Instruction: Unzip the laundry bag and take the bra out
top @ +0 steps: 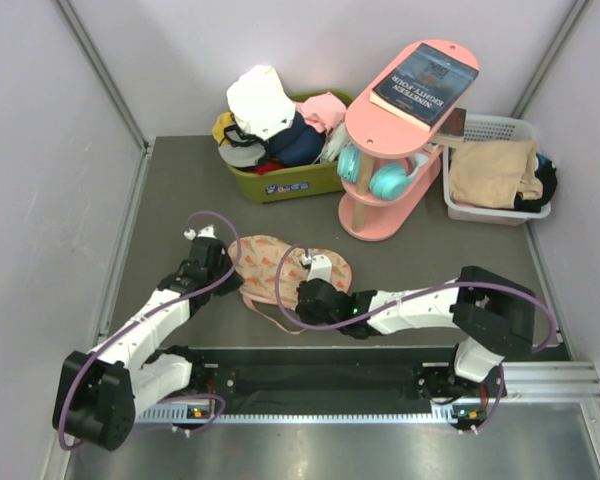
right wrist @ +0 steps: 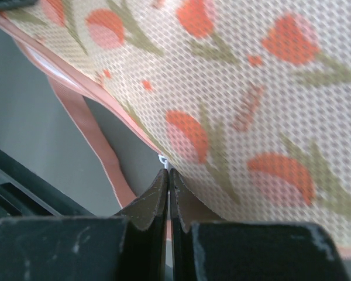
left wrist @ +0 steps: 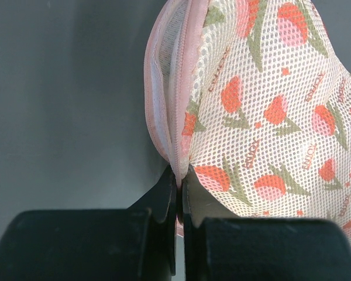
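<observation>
A dull grey tabletop [top: 170, 200] sits between pale lilac walls. At its back stand a lime-green plastic bin [top: 280, 186] heaped with clothes, a pink oval two-tier shelf [top: 375, 228] and a white slatted basket [top: 460, 208].

The oval peach-beige mesh laundry bag [top: 265, 260], printed with orange-red flowers, lies flat in the middle of the tabletop just ahead of the arms. The left gripper [top: 213, 262] is at its left end. In the left wrist view its fingers are pressed together on the pink zip trim [left wrist: 178, 88] at the rim of the bag. The right gripper [top: 314, 296] is at the bag's near right edge, also closed. A tiny white piece [right wrist: 162, 158] shows at its fingertips, possibly the zip pull, though I cannot tell for certain. The thin pink loop [right wrist: 96, 143] trails on the tabletop beside it.

By my reading, the task is at an early stage. Both ends of the bag are gripped, the trim seen from the left wrist looks partly open, and no bra shows anywhere. Running the zip open appears under way; lifting the bra out is still to do.
</observation>
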Tool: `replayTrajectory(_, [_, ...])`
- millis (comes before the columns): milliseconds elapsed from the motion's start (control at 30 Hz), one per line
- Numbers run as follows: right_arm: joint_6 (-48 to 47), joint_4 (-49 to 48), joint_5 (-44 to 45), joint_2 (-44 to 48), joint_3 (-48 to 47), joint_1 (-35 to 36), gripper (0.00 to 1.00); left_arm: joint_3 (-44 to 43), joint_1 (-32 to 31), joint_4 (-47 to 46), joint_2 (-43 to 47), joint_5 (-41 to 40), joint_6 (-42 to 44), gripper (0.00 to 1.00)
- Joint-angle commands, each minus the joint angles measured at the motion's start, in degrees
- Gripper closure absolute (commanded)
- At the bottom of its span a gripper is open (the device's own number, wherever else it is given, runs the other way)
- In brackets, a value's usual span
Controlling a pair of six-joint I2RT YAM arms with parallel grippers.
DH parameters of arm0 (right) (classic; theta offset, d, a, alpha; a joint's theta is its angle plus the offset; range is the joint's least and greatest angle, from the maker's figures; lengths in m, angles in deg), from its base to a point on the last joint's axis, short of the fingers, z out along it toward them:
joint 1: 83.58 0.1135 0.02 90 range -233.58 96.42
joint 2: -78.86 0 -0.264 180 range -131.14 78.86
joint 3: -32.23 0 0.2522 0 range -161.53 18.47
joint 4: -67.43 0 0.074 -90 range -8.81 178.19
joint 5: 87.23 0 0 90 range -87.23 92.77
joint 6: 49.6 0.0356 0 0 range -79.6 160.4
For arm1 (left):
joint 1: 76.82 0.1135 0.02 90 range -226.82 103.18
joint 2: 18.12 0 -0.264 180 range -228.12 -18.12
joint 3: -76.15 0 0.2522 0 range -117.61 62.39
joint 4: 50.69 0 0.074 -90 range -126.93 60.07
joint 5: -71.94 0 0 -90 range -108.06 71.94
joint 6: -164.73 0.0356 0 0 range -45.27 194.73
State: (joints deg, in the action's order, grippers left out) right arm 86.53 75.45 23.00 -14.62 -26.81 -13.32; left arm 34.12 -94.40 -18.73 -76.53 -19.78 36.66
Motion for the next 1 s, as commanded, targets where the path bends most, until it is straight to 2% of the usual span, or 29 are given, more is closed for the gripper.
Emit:
replayTrajectory(0, [1.16, 5.56, 2.80, 4.26, 2.73, -0.03, 1.00, -1.96, 1.76, -2.99, -0.03, -2.94, 2.29, 1.00])
replayTrajectory(400, [0.89, 14.43, 9.74, 10.06, 3.35, -0.21, 1.00, -2.05, 2.73, -2.64, -0.04, -2.33, 3.00, 1.00])
replayTrajectory(633, [-0.25, 14.53, 10.36, 9.45, 2.04, -0.04, 1.00, -2.49, 2.73, -2.20, -1.44, -4.00, 4.05, 1.00])
replayTrajectory(867, [-0.60, 10.75, 6.41, 7.87, 1.42, 0.32, 1.00, -4.77, 2.73, -4.04, -4.16, -3.38, 4.66, 1.00])
replayTrajectory(900, [-0.51, 10.49, 6.14, 7.26, 1.25, 0.49, 1.00, -5.21, 2.82, -3.96, -4.51, -3.29, 4.84, 0.99])
replayTrajectory(967, [-0.51, 9.44, 5.44, 6.64, 0.28, 0.93, 1.00, -6.97, 2.73, -2.82, -5.48, -2.86, 4.93, 0.87])
